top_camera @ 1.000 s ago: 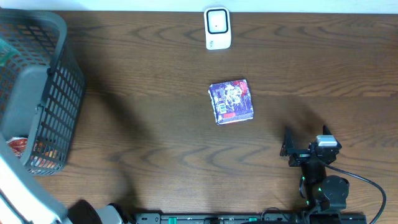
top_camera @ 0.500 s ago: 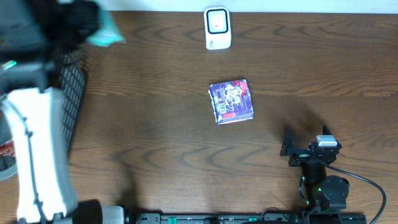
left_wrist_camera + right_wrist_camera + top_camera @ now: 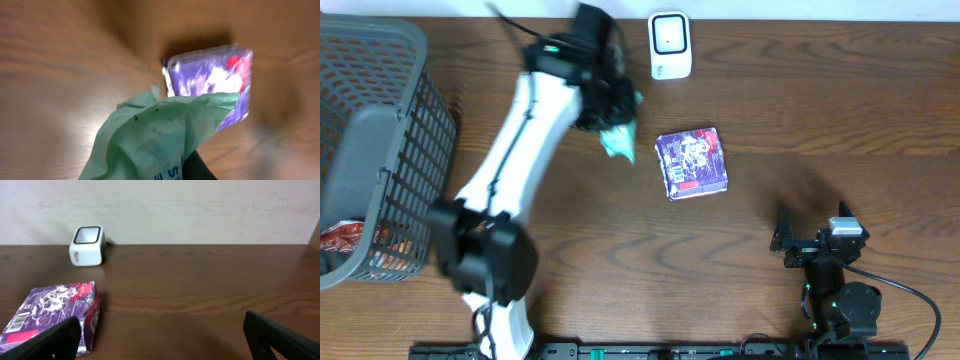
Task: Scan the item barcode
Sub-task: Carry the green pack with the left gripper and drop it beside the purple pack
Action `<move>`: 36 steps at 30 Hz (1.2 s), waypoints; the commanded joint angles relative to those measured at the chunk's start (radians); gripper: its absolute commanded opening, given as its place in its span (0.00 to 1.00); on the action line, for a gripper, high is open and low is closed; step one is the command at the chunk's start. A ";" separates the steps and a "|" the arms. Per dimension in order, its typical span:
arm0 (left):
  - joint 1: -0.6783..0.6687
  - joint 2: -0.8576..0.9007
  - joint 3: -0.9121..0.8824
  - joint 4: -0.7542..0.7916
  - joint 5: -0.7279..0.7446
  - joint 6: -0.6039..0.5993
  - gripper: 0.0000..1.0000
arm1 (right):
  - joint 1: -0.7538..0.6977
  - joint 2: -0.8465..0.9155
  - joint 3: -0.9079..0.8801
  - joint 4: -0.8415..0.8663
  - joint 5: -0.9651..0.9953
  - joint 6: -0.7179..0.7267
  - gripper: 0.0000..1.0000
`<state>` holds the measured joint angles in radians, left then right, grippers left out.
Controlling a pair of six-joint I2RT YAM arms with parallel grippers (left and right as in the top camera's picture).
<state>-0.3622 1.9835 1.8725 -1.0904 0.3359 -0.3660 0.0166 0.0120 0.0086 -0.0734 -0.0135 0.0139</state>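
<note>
**Scan table: contents, near edge to far edge**

1. right gripper (image 3: pixel 798 238): near edge, right side, low over the table (image 3: pixel 840 120). Its fingers (image 3: pixel 47 342) stand wide apart with nothing between them.
2. basket (image 3: pixel 415 150): grey mesh, at the left edge. A reddish pack (image 3: pixel 342 240) lies inside at its near end.
3. box (image 3: pixel 693 163): purple, printed, flat on the table at centre, well apart from the right gripper. The right wrist view shows a white label (image 3: pixel 20 321) on its near-left corner.
4. left arm (image 3: pixel 525 130): white, reaching diagonally from the near-left base toward far centre.
5. left gripper (image 3: pixel 610 112): above the table, left of the box, fingers clamped on the packet.
6. packet (image 3: pixel 618 142): pale green, crumpled, blue print at one edge. It hangs from the left gripper off the table, just left of the box and nearer than the scanner. In the left wrist view it overlaps the blurred box. Whether a barcode shows cannot be told.
7. scanner (image 3: pixel 670 45): white, dark-framed window facing up. It sits at the far edge, centre, beyond the box and apart from it.
</note>
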 commanded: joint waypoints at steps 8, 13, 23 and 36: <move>-0.170 0.116 -0.003 -0.046 -0.008 -0.035 0.07 | -0.010 -0.006 -0.003 -0.002 0.000 0.007 0.99; -0.198 0.114 -0.003 -0.070 -0.003 -0.036 0.07 | -0.010 -0.006 -0.003 -0.002 0.000 0.007 0.99; -0.332 0.115 -0.003 -0.079 -0.010 -0.036 0.07 | -0.010 -0.006 -0.003 -0.002 0.000 0.007 0.99; -0.380 0.115 -0.181 0.114 -0.016 -0.085 0.07 | -0.010 -0.006 -0.003 -0.002 0.000 0.007 0.99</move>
<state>-0.7414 2.1094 1.7473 -1.0206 0.3313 -0.4309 0.0166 0.0120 0.0086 -0.0734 -0.0135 0.0139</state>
